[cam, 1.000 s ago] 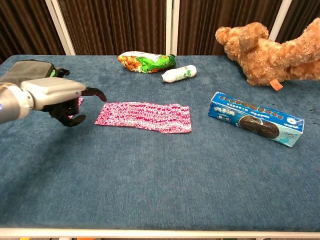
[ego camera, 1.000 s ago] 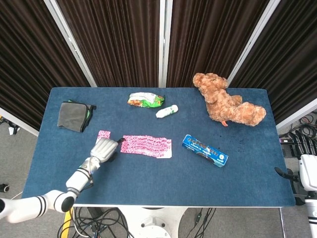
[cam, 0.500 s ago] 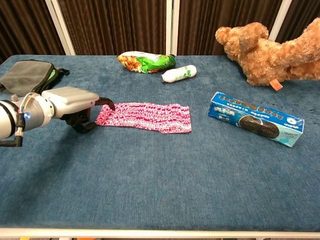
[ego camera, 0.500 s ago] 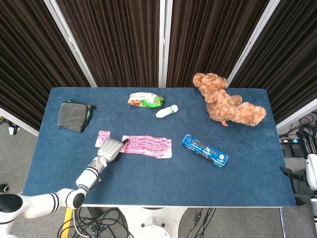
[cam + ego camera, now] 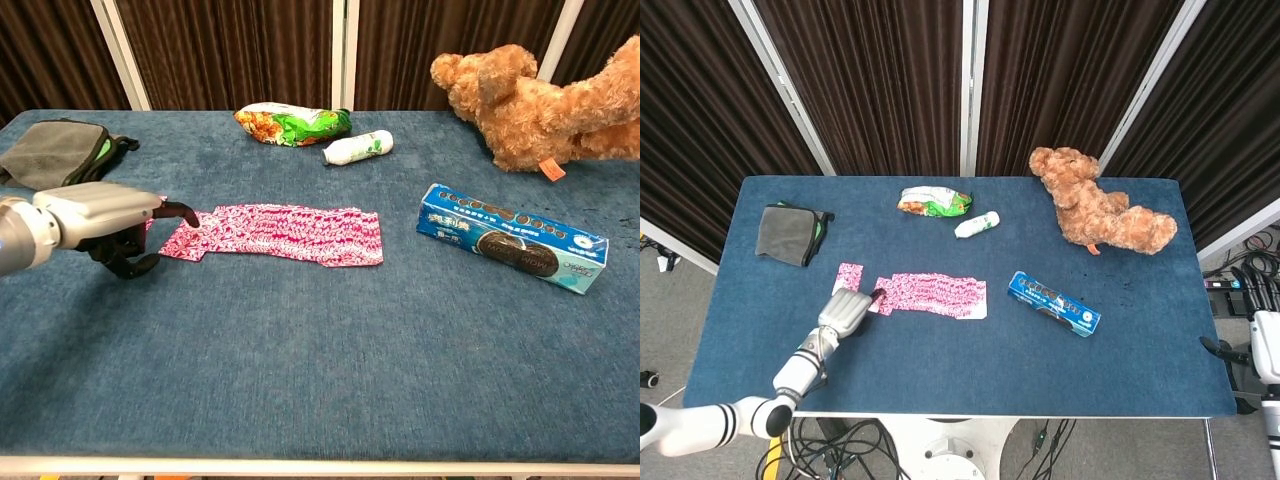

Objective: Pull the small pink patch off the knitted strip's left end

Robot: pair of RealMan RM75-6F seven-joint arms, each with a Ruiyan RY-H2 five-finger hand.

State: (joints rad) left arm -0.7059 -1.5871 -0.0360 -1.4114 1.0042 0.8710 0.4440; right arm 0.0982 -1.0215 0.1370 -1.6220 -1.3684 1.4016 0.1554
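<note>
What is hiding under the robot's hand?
The left hand covers the knitted strip's left end. The small pink patch peeks out beside it. What its fingers grip underneath is hidden.

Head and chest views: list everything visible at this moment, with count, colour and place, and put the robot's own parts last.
table: one, blue cloth top, holds everything.
knitted strip: one, pink and white, centre-left of the table.
small pink patch: one, pink, just left of the strip's left end.
cloth: one, grey with a green edge, far left.
snack bag: one, green and orange, back centre.
bottle: one, white, lying right of the bag.
cookie box: one, blue, right of the strip.
teddy bear: one, brown, back right.
curtains: dark, behind the table.
left hand: one, grey, at the strip's left end, a fingertip on its corner.
right hand: one, white with black fingers spread, at the head view's right edge.
</note>
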